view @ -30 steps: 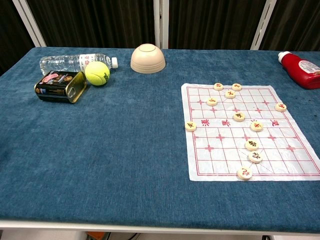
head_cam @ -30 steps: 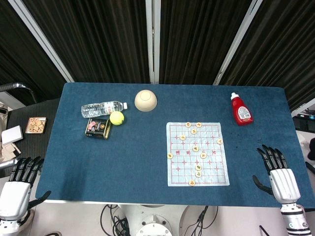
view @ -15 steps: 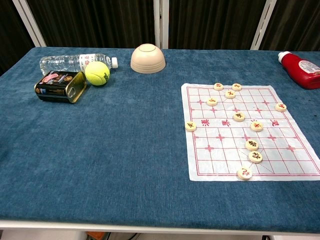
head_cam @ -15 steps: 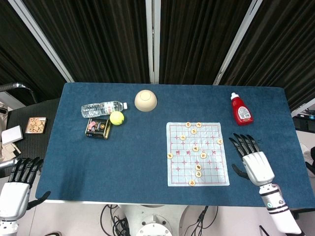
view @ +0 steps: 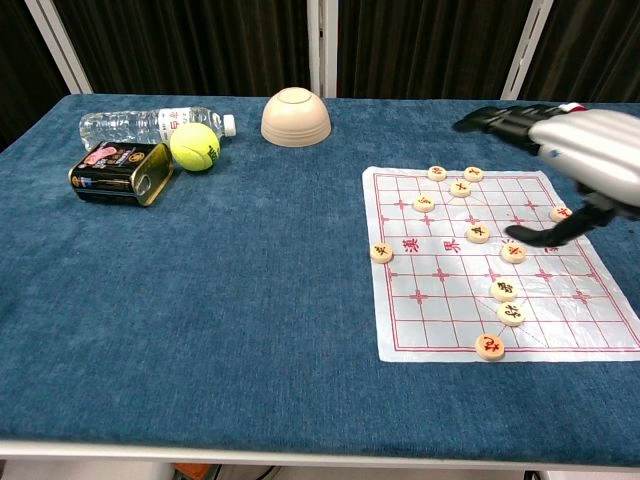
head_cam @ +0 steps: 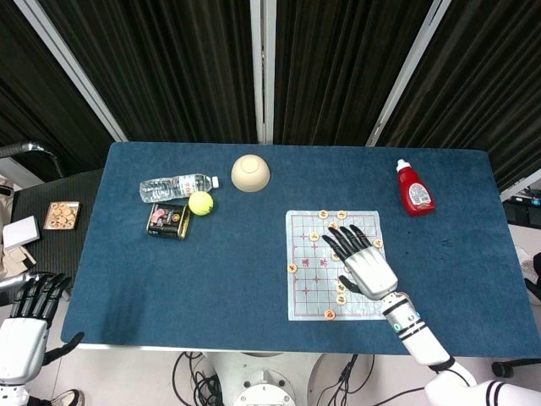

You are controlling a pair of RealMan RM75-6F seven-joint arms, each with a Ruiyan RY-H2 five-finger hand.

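Observation:
My right hand [head_cam: 362,262] [view: 570,160] hovers over the white chess sheet [head_cam: 306,292] [view: 440,310], fingers spread, holding nothing. Several round chess pieces [view: 381,252] lie scattered on the sheet, some under the hand in the head view. The thumb hangs just above a piece [view: 513,252] in the chest view, whether it touches is unclear. My left hand [head_cam: 24,326] stays off the table at the near left corner, fingers apart and empty; the chest view does not show it.
At the back left lie a water bottle [head_cam: 175,186] [view: 140,125], a tennis ball [head_cam: 200,203] [view: 194,146] and a dark tin [head_cam: 167,221] [view: 120,172]. An upturned beige bowl [head_cam: 251,172] [view: 296,117] sits at back centre, a red bottle [head_cam: 415,189] at back right.
My right hand has swept from the table's near right edge leftward and forward over the chess sheet, entering the chest view. The left hand has barely moved.

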